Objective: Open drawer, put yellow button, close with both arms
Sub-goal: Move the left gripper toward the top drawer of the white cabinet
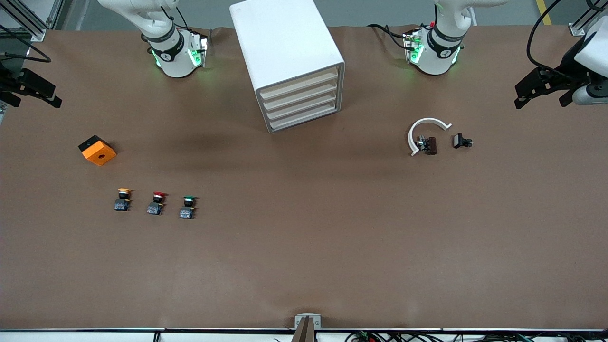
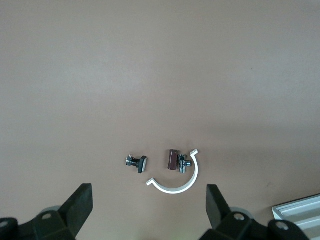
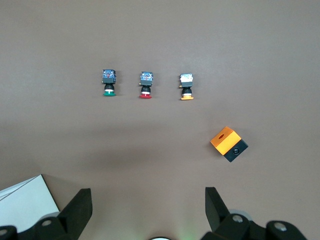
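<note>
The white cabinet (image 1: 285, 47) stands between the two arm bases, all its drawers shut; the drawer (image 1: 299, 84) is its uppermost cream front. The yellow button (image 1: 123, 199) stands toward the right arm's end of the table, first in a row with a red-capped (image 1: 156, 203) and a green-capped button (image 1: 188, 207). In the right wrist view the yellow button (image 3: 186, 87) shows well ahead of my right gripper (image 3: 148, 202), which is open and empty. My right gripper (image 1: 35, 100) hangs over its table end. My left gripper (image 1: 543, 101) hangs over the other end, open and empty (image 2: 148, 200).
An orange cube with a hole (image 1: 97, 150) lies beside the button row, farther from the front camera. Toward the left arm's end lie a white C-shaped ring (image 1: 426, 130), a brown part (image 1: 430, 145) and a small black part (image 1: 460, 141).
</note>
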{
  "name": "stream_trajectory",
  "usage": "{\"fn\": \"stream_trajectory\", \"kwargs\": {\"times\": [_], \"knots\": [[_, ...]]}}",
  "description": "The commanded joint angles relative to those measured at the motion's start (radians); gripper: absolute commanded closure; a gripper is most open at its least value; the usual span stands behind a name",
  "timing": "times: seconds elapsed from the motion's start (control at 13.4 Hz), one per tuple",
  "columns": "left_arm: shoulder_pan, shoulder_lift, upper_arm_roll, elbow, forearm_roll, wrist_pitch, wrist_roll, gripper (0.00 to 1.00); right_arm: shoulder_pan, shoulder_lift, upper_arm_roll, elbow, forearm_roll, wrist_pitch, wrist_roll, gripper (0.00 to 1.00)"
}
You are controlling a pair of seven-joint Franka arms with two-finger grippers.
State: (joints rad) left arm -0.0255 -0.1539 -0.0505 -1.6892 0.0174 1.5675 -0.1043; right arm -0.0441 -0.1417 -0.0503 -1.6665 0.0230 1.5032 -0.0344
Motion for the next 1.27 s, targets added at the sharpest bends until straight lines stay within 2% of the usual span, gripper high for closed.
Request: {"fn": "stream_trajectory", "kwargs": {"times": [0.0,0.15,0.37,0.82,0.97,1.2], "knots": [[0.002,0.013,0.001,0.034,-0.002,-0.030,0.006,0.00,-0.008,-0.021,0.007,-0.024,0.005,0.017,0.011,0.00],[0.003,0.051,0.001,0.058,-0.002,-0.029,0.011,0.00,-0.007,-0.019,0.007,-0.021,0.003,0.035,-0.004,0.00],[-0.002,0.172,-0.005,0.144,0.012,-0.030,0.021,0.00,-0.007,-0.018,0.010,-0.010,0.001,0.052,-0.002,0.00],[-0.022,0.325,-0.054,0.089,-0.014,0.031,-0.024,0.00,-0.010,-0.021,0.006,-0.012,0.002,0.052,-0.002,0.00],[-0.030,0.359,-0.087,0.047,-0.037,0.113,-0.130,0.00,-0.011,-0.022,0.006,-0.013,0.002,0.051,-0.002,0.00],[-0.030,0.407,-0.184,-0.006,-0.044,0.195,-0.366,0.00,-0.013,-0.022,0.006,-0.015,0.002,0.052,-0.004,0.00]]}}
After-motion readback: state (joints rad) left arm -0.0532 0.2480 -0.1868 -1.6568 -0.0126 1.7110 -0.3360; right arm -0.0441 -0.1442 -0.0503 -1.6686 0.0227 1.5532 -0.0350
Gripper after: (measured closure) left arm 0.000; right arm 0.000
